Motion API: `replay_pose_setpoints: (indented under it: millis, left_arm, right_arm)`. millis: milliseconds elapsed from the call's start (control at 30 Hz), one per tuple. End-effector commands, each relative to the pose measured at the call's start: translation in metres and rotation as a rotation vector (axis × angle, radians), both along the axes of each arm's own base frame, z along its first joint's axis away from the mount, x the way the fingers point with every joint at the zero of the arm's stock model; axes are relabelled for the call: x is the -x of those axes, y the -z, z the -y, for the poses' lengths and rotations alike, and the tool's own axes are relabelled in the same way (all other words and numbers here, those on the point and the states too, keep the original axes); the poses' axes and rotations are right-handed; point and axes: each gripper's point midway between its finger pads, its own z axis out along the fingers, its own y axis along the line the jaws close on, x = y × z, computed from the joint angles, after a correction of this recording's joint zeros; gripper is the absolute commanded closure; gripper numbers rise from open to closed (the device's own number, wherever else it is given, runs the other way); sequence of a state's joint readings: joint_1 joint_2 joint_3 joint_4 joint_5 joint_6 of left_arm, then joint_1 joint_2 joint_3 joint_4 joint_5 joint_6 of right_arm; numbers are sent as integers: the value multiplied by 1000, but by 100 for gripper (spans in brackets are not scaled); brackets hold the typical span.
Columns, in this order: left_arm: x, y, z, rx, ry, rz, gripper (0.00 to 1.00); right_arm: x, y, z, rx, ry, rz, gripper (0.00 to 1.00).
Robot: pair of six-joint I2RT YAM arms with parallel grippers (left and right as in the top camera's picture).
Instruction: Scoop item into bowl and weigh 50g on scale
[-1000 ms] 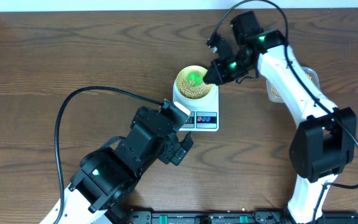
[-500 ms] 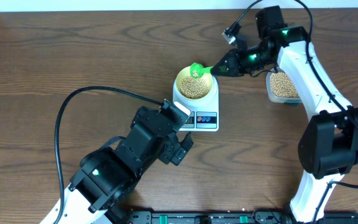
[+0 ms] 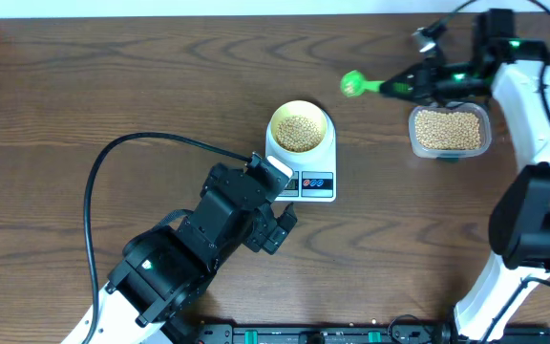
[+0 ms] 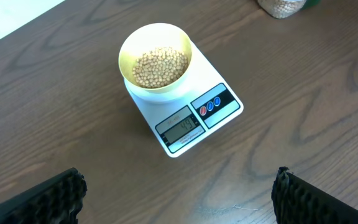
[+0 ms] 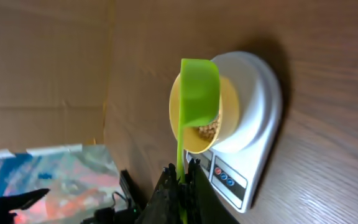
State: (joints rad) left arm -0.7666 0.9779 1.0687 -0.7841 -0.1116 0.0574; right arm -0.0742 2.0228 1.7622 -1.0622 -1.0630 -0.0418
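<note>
Right hand point(image 3: 418, 84) swung the green scoop point(image 3: 353, 85) off the bowl point(image 3: 275, 119) toward the tub point(image 3: 413, 134) by the far right corner, clamped on its handle. Beans point(image 3: 300, 132) sit in the bowl on the scale point(image 3: 325, 194), mid surface point(image 3: 113, 96). Left hand point(image 4: 180, 202) hangs wide open.

Green scoop point(image 5: 199, 87) in right gripper point(image 5: 182, 178), before bowl point(image 5: 230, 109) of beans point(image 5: 209, 129) on white scale point(image 5: 260, 87).

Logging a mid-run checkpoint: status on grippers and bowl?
Left gripper open, holding nothing. Right gripper shut on green scoop, between bowl and tub. Bowl on scale, part-filled with beans. Nothing in the way.
</note>
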Motion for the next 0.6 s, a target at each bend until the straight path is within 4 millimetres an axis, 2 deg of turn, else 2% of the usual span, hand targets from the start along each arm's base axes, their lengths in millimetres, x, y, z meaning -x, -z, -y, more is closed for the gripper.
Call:
replay_pose_setpoints:
  millis: [0, 167, 300, 567]
  left_arm:
    - [-3, -14, -1, 10, -4, 37, 2]
    - [-3, -14, -1, 10, -4, 37, 2]
    - [-3, -14, -1, 10, -4, 37, 2]
    - [-3, -14, -1, 10, -4, 37, 2]
  right_arm:
    - [1, -5, 5, -73, -5, 5, 99]
    - [6, -12, -10, -118, -41, 1, 99]
    - [17, -14, -37, -115, -108, 6, 98]
    - [30, -3, -76, 46, -207, 63, 99]
